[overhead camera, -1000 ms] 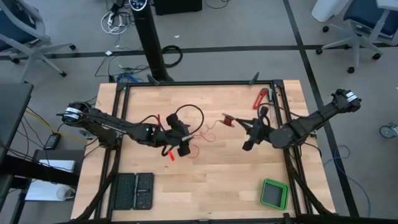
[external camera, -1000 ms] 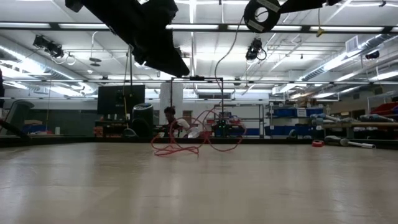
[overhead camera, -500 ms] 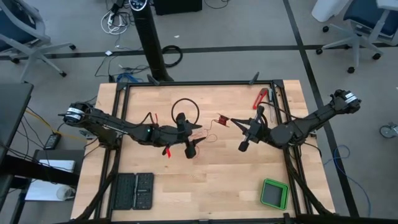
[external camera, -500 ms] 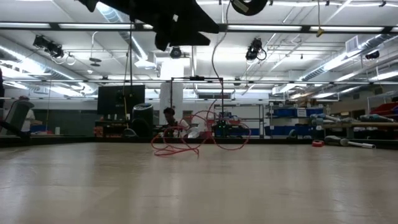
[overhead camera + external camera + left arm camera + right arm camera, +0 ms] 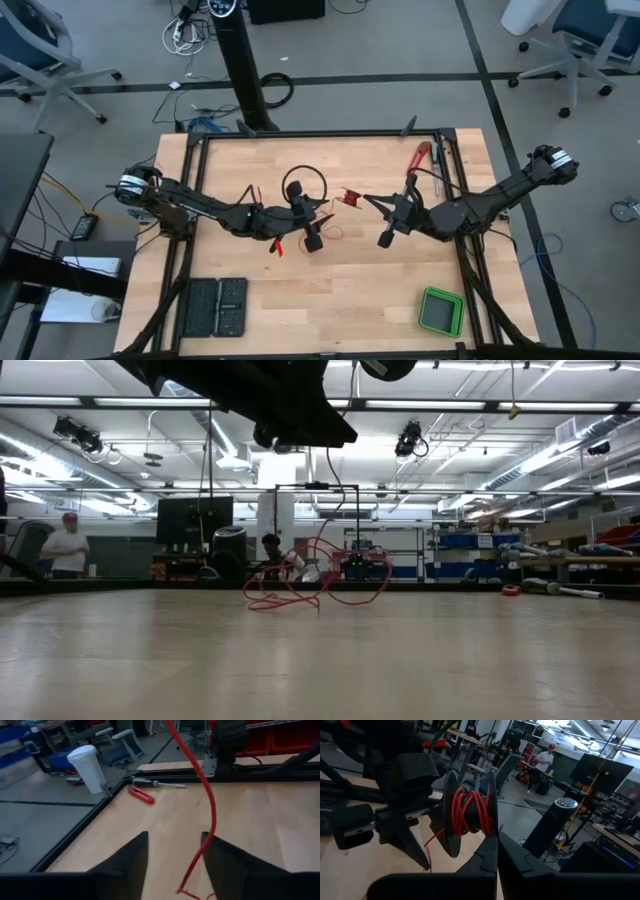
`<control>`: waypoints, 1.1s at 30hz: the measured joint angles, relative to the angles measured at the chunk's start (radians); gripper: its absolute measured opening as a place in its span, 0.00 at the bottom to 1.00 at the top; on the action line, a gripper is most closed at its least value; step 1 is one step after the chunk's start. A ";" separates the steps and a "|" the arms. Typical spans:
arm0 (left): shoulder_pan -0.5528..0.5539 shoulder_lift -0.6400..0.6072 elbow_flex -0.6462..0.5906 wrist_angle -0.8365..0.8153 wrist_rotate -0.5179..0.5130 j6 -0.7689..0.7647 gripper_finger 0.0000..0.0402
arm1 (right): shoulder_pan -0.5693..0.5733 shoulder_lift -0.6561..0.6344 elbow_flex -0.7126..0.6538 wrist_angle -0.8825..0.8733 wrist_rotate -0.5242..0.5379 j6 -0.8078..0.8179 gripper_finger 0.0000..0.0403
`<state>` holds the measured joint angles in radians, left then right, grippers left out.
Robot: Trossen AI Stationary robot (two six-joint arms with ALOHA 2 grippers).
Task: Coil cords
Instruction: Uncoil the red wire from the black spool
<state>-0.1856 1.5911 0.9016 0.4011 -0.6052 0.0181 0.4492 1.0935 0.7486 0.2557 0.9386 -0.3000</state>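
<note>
The thin red wire [image 5: 327, 229] lies partly loose on the table, a tangle in the low view [image 5: 300, 588]. The rest of it is wound on a small black spool [image 5: 350, 197]. My right gripper [image 5: 368, 201] is shut on the spool above the table's middle. My left gripper [image 5: 313, 240] is open just left of it. In the left wrist view a strand of the wire [image 5: 209, 815] runs down between the left gripper's fingers [image 5: 172, 862] to the table. I cannot tell whether the strand touches a finger. A small red tab is fixed to the left arm. My right gripper pinches the rim of one of the spool's black flanges [image 5: 493, 832] between its two shut fingers [image 5: 485, 865]. The fingers come level from the table's right side. The spool is lifted clear of the table, with the red windings [image 5: 470, 812] between its two flanges.
A red-handled tool [image 5: 418, 157] lies at the far right by the frame rail. A green box [image 5: 441, 311] sits at the near right and a black case [image 5: 214, 305] at the near left. A black cable loop [image 5: 305, 184] arches over the left wrist. People stand in the room beyond.
My right gripper has carried the spool toward the table's left. My left gripper has gone toward the table's right, so the two grippers are closer together. The black cable loop over the left wrist has drawn smaller.
</note>
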 joint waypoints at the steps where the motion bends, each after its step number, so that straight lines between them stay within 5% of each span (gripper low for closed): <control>1: 0.000 0.000 0.000 -0.001 -0.007 0.000 0.38 | 0.000 0.000 0.000 -0.001 0.000 0.000 0.00; 5: -0.005 0.000 0.000 -0.002 -0.011 -0.002 0.09 | 0.000 0.000 0.000 -0.005 0.000 -0.001 0.00; 7: -0.007 0.000 0.000 -0.002 -0.011 -0.003 0.03 | 0.000 0.000 0.000 -0.008 0.000 -0.001 0.00; 23: -0.028 -0.032 -0.001 0.029 -0.006 0.001 0.00 | -0.001 0.000 0.000 -0.143 0.017 -0.024 0.00; 33: -0.053 -0.034 0.000 0.138 0.099 0.058 0.00 | -0.018 0.000 0.000 -0.171 0.330 -0.002 0.00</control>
<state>-0.2386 1.5566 0.9012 0.5387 -0.5066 0.0762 0.4312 1.0931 0.7490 0.0844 1.2689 -0.3018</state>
